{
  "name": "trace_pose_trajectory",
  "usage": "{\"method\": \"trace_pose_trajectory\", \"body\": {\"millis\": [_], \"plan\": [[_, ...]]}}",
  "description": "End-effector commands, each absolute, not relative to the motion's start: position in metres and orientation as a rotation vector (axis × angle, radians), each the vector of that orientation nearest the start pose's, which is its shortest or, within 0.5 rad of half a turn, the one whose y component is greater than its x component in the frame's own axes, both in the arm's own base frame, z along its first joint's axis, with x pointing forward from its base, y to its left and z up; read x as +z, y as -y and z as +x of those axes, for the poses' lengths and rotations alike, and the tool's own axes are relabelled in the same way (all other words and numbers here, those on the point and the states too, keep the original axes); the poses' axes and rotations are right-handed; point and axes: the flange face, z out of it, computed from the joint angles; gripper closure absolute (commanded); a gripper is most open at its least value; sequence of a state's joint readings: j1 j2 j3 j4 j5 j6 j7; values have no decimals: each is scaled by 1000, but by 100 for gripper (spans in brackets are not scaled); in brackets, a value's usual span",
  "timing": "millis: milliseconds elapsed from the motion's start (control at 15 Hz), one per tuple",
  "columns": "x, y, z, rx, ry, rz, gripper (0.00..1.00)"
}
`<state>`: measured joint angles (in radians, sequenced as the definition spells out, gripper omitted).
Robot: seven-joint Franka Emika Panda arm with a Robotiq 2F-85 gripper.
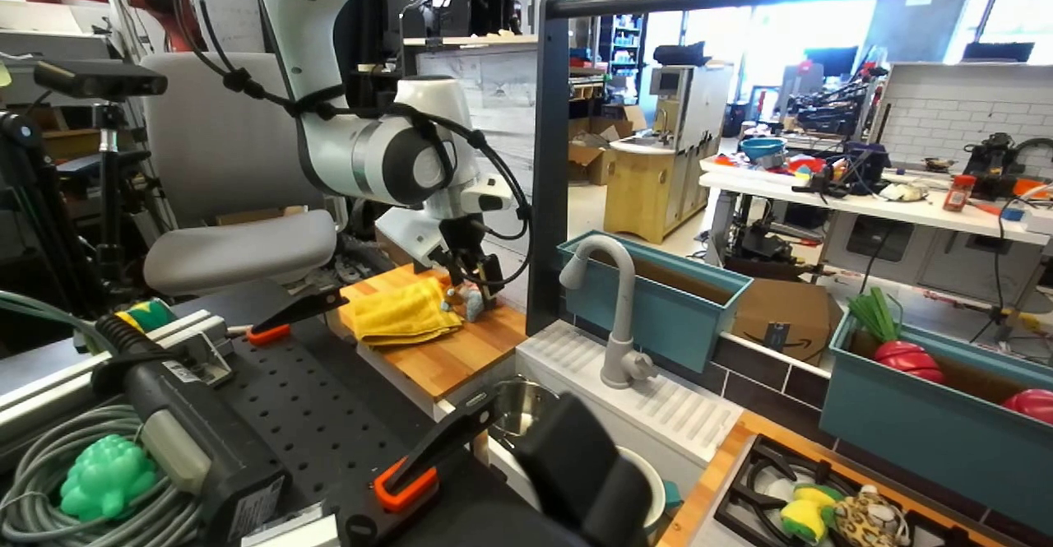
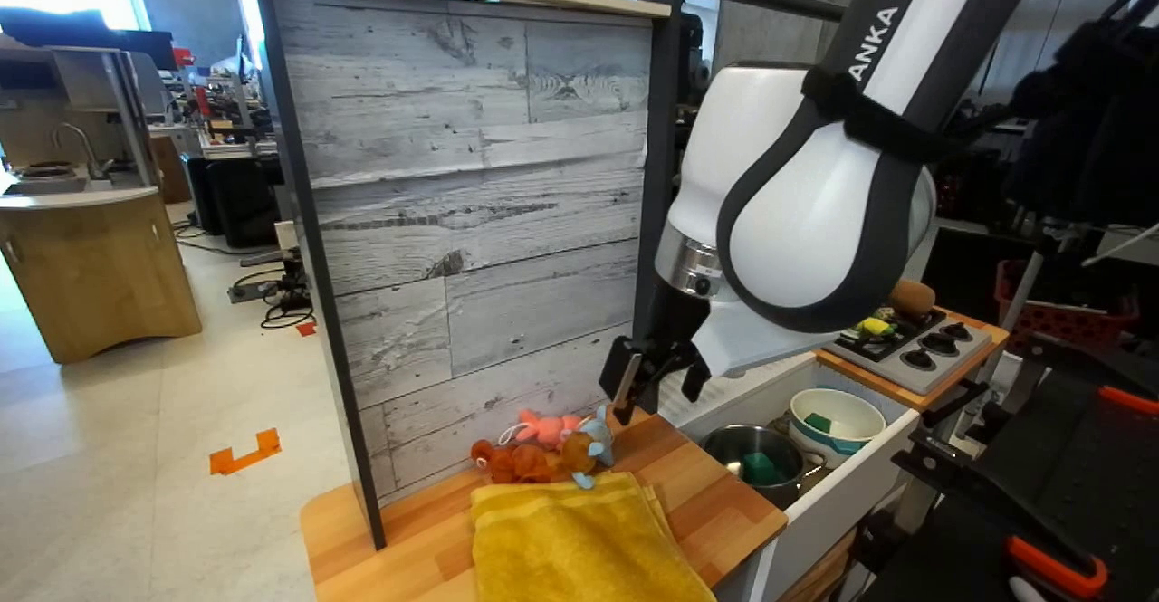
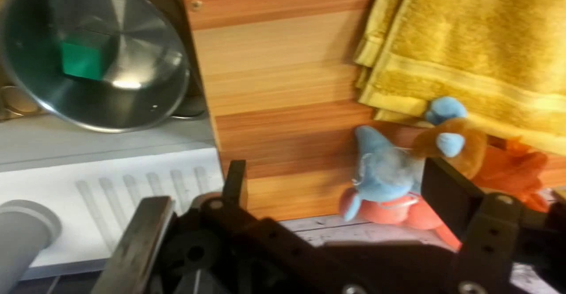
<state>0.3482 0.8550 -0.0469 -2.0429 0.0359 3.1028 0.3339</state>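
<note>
My gripper [image 3: 334,170] stands wide open with nothing between its fingers. In an exterior view the gripper [image 2: 659,394] hangs a little above the wooden counter, beside a cluster of soft toys. A blue plush toy with a brown head [image 3: 384,170] lies nearest, under the right-hand finger in the wrist view. Against the panel behind it is a coral-pink plush [image 3: 393,212], partly covered by that finger. An orange plush [image 2: 525,463] lies at the cluster's far end. Close by, a folded yellow towel [image 2: 579,539] rests on the counter, its edge touching or almost touching the toys.
A wood-patterned upright panel [image 2: 489,222] closes off the counter's back. Beside the counter sits a steel pot [image 3: 150,33] with a green block [image 3: 82,59] inside. A grey faucet [image 1: 621,308] rises from the white drainer [image 1: 683,411]. A dark post [image 1: 551,160] stands close to the arm.
</note>
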Motion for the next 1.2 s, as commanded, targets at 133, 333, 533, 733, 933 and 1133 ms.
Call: {"method": "trace_pose_trajectory", "body": {"millis": [133,333,533,733,933,1133], "plan": [[5,-224,579,-368,-1,-2987,0],[-13,-237,590,-345,11,-2981,35],[-20,-231,595,-324,4,-2982,58],[3,-218,585,-257,27,-3041,80],[50,-194,564,-144,22,-3110,99],[89,-157,561,-145,-86,-3179,97]]}}
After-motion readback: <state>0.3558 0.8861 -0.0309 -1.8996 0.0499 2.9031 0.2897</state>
